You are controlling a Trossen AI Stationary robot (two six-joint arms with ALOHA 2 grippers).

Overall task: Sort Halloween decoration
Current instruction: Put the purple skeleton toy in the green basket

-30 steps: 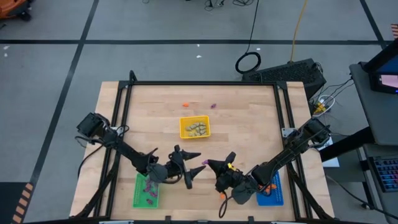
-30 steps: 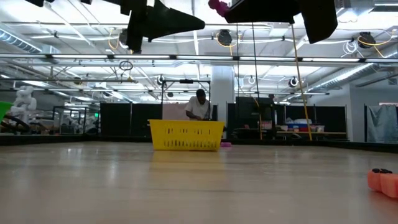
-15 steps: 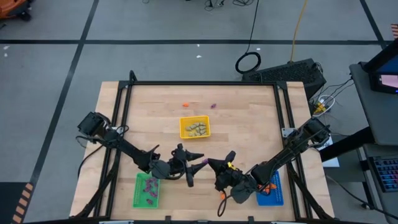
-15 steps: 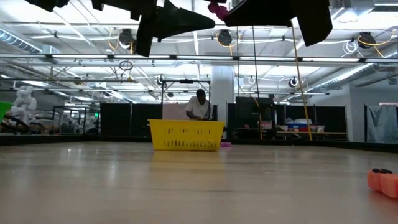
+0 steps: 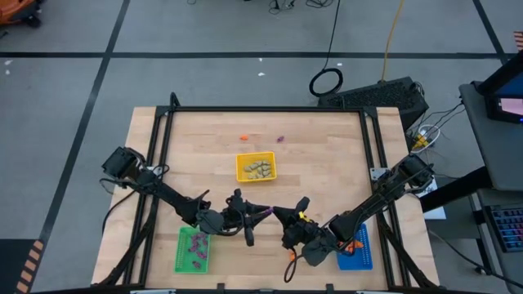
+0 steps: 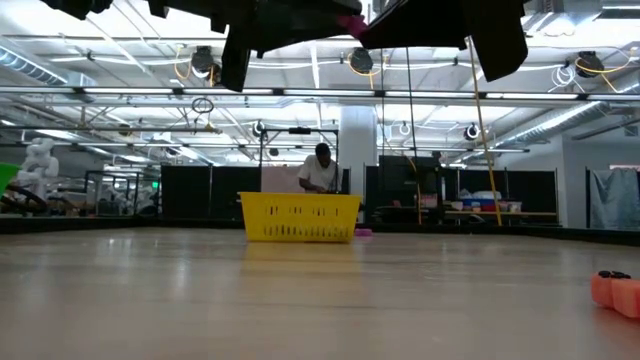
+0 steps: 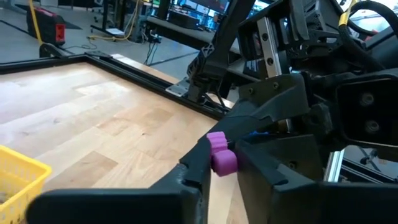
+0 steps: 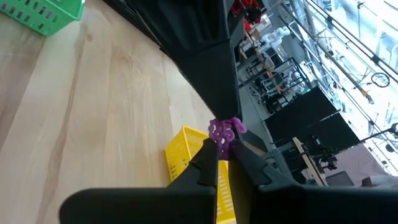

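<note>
A small purple trinket (image 7: 221, 155) hangs in the air over the table's near middle, between my two grippers. My left gripper (image 5: 258, 215) reaches in level from the left and is shut on it. My right gripper (image 5: 278, 215) comes from the right and is also shut on it. The same trinket shows past my right fingertips (image 8: 224, 132) and at the top of the low view (image 6: 350, 22). The green tray (image 5: 194, 249) holds purple trinkets, the yellow tray (image 5: 256, 167) pale ones, and the blue tray (image 5: 357, 249) orange ones. My left gripper pinches the purple trinket's lower block (image 7: 224, 163) between its two fingers, coming level from the table's left. The trinket is lifted clear of the table. My right gripper pinches the trinket's other end (image 8: 221, 144) at its fingertips, coming from the table's right and slanting slightly down. The rest of the trinket sticks out beyond the tips.
One orange trinket (image 5: 243, 136) and one purple trinket (image 5: 280, 139) lie loose on the wood beyond the yellow tray. In the low view an orange piece (image 6: 615, 290) lies at the right. A black frame (image 5: 270, 109) rims the table. A person stands far behind the table.
My left gripper's fingers, wide apart a second ago on either side of the purple trinket, have closed onto it. My right gripper has kept still, holding the trinket in the same place above the table.
</note>
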